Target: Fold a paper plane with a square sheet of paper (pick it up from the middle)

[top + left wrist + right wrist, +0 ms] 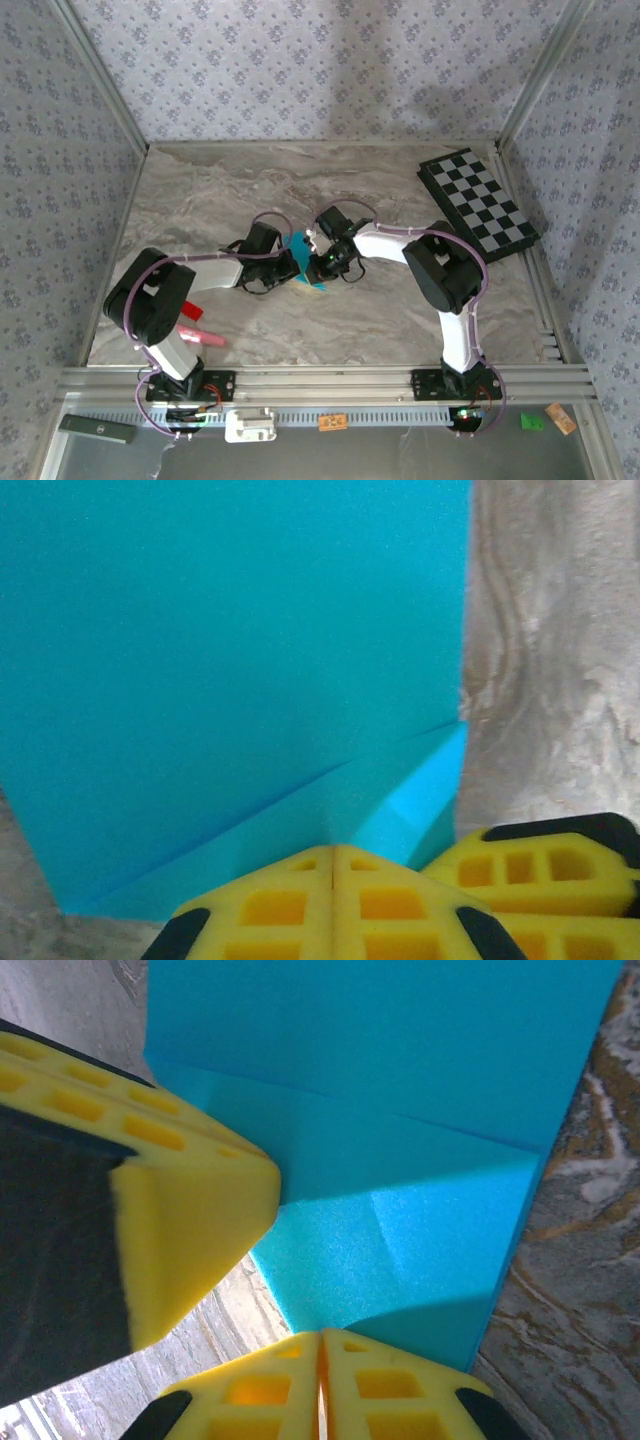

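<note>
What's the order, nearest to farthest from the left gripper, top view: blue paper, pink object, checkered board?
1. blue paper, pinched by the left gripper, centre.
2. pink object, near left.
3. checkered board, far right corner.

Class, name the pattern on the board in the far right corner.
Black-and-white checks on the board; clearest from the top view.

Mid-table, cyan paper between left end effector and right end effector
</note>
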Controlling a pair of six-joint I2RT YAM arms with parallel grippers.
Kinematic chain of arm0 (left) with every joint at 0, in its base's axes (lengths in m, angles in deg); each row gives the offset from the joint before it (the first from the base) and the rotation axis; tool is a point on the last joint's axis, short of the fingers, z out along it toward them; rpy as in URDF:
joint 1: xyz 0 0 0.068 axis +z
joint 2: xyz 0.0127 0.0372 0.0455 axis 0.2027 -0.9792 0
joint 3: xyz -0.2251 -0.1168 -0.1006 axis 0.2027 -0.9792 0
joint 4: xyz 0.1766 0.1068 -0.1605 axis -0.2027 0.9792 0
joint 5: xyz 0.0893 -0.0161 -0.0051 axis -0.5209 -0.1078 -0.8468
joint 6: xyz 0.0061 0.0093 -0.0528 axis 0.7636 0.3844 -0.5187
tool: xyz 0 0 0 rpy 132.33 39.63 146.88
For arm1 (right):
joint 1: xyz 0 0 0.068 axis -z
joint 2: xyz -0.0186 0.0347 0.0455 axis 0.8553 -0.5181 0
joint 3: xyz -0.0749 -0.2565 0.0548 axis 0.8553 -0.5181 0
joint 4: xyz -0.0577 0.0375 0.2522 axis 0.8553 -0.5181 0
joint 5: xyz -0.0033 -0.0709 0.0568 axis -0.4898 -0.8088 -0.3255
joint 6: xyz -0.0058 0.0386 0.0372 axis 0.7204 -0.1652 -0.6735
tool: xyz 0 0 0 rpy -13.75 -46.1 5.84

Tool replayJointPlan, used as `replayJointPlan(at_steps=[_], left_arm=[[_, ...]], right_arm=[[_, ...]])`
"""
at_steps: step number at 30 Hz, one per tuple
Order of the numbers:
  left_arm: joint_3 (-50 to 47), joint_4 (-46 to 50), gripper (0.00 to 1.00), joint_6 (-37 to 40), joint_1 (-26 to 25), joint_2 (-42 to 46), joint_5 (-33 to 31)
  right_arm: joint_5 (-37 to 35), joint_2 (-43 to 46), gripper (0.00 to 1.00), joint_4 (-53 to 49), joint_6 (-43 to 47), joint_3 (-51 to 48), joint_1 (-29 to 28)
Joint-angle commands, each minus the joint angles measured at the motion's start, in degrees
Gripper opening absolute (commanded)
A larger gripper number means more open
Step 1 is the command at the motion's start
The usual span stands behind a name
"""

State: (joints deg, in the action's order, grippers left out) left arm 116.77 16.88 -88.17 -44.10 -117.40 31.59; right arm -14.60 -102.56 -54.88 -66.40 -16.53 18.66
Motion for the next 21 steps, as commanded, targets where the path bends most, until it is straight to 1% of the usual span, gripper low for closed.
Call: replayJointPlan(at_steps=[1,5,8,15,21], left_arm=[[-0.4,1.2,0.04,-0.2,-0.3,-1.4,-1.2],[-0.3,2.3,0.02,0.3,-0.3,-2.1,-2.1],[-0.2,2.9,0.02,0.8,-0.3,-2.3,-2.6],[0.1,4.0,0.02,1.8,-0.2,-2.5,-3.3],[0.0,5.0,0.01,2.0,-0.2,-3.3,-4.1]], right_arm=[[-1.3,-0.2,0.11,-2.0,0.8,-0.1,-0.1],[1.0,2.1,0.11,0.5,1.0,-0.2,-0.1],[2.8,2.1,0.11,1.6,1.0,0.4,-0.4],[1.2,-1.1,0.11,0.2,1.0,1.2,-0.5],[-0.3,-1.4,0.11,-2.0,2.1,-1.3,-0.5]])
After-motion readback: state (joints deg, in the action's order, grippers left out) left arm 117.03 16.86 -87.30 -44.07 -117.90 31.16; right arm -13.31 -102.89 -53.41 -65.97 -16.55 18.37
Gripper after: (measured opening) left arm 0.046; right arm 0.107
